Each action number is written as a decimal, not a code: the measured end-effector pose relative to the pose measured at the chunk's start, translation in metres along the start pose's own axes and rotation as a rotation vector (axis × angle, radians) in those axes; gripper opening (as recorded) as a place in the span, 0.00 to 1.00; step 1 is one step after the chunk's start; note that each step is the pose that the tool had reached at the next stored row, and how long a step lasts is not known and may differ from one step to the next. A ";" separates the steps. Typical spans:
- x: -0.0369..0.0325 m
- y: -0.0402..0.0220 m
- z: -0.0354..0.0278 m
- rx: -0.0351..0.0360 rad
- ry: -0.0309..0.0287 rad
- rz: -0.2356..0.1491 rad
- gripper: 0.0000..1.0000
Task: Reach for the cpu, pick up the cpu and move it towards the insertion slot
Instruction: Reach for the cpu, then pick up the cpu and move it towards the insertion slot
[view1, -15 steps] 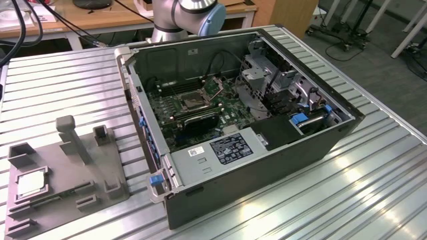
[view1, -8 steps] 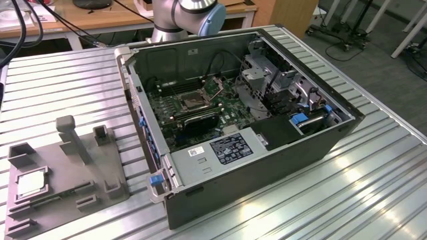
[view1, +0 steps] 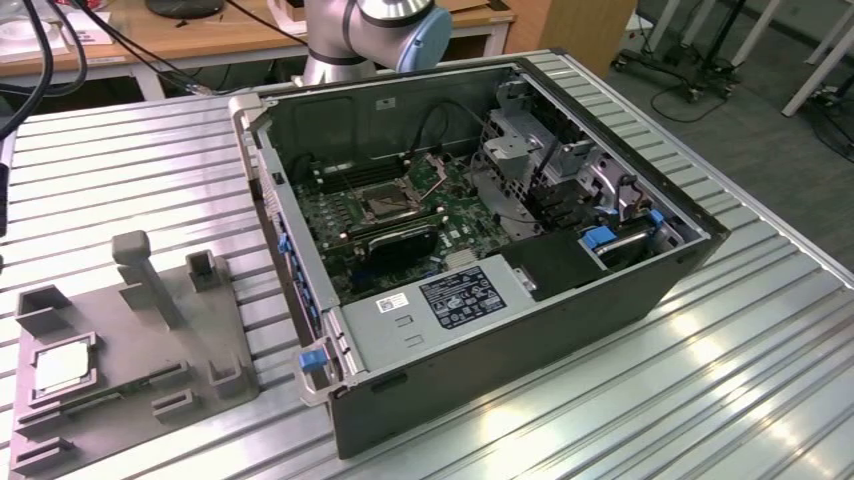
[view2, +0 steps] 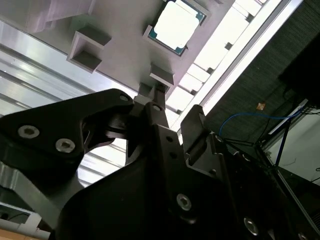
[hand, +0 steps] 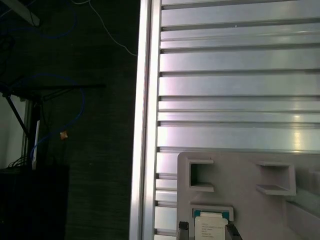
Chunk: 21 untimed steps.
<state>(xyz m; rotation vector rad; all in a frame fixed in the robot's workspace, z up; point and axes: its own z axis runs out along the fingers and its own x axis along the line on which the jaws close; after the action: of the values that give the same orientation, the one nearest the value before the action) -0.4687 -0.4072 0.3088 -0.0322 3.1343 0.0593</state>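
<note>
Gripper (view2: 177, 99) over the tray (view1: 127, 350), jaws part open and empty, cpu (view1: 60, 368) lying in its pocket.
Raised blocks (view2: 90, 47) crowd the pocket; the fingers (hand: 183, 229) frame the cpu from above. The table edge (hand: 145, 125) runs just beside the tray, dark floor (hand: 75, 150) beyond. The socket (view1: 387, 203) sits well apart, inside the open case (view1: 534, 330), cables (view1: 434, 125) near it.

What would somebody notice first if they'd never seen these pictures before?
Probably the big open computer case in the middle of the exterior view, with the insertion slot shining on its green board. Next, the pale cpu lying in the grey tray at that view's left, on the ribbed metal table.
</note>
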 end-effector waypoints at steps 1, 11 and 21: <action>0.0000 0.0000 0.0000 0.0000 0.0000 0.000 0.40; 0.0000 0.0000 0.0004 0.0000 0.0000 0.000 0.55; 0.0000 -0.0001 0.0040 0.0000 -0.0001 0.000 0.61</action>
<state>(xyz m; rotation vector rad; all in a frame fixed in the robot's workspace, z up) -0.4687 -0.4072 0.3049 -0.0322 3.1342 0.0593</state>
